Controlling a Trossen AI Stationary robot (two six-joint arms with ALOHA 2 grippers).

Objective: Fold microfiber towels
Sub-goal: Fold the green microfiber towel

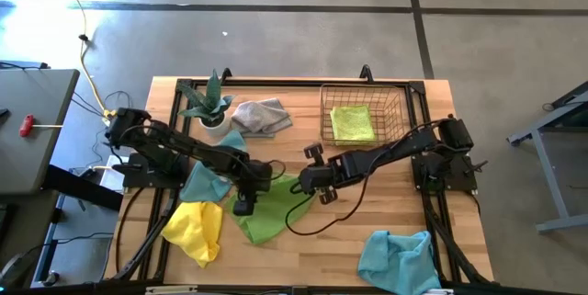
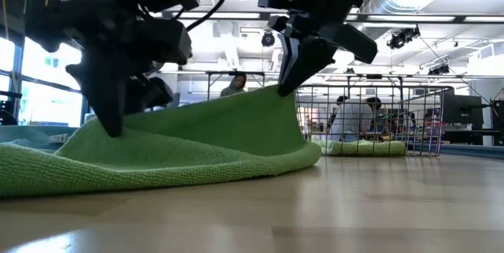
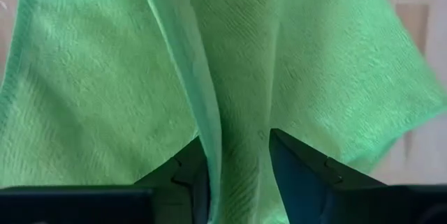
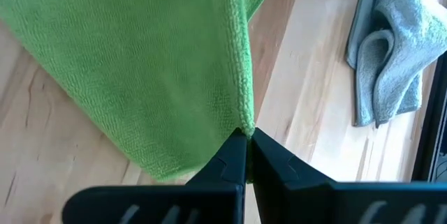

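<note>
A lime green microfiber towel (image 1: 266,212) lies at the table's middle front, one side raised like a tent (image 2: 236,115). My right gripper (image 1: 304,186) is shut on its raised edge. My left gripper (image 1: 243,207) points down on the towel's left part, partly open, its fingers on either side of a raised fold (image 3: 234,112). Another lime green towel (image 1: 352,122) lies folded in the wire basket (image 1: 397,102). A yellow towel (image 1: 196,231), two light blue towels (image 1: 206,185) (image 1: 397,260) and a grey one (image 1: 262,115) lie crumpled on the table. My left gripper has its two fingers (image 3: 183,172) down on the green towel from above, with a raised fold of the cloth (image 3: 237,175) between them; they are only part open and the towel lies on the table under them. My right gripper pinches the green towel's hemmed edge (image 4: 244,123) between its fingertips, slanting down from the table's right. That edge is lifted, and the cloth slopes down from it to the table (image 2: 157,166), lightly drawn.
A potted plant (image 1: 209,104) stands at the far left beside the grey towel. The wire basket sits at the far right. Bare wood (image 1: 322,249) shows at the near edge between the yellow towel and the blue one.
</note>
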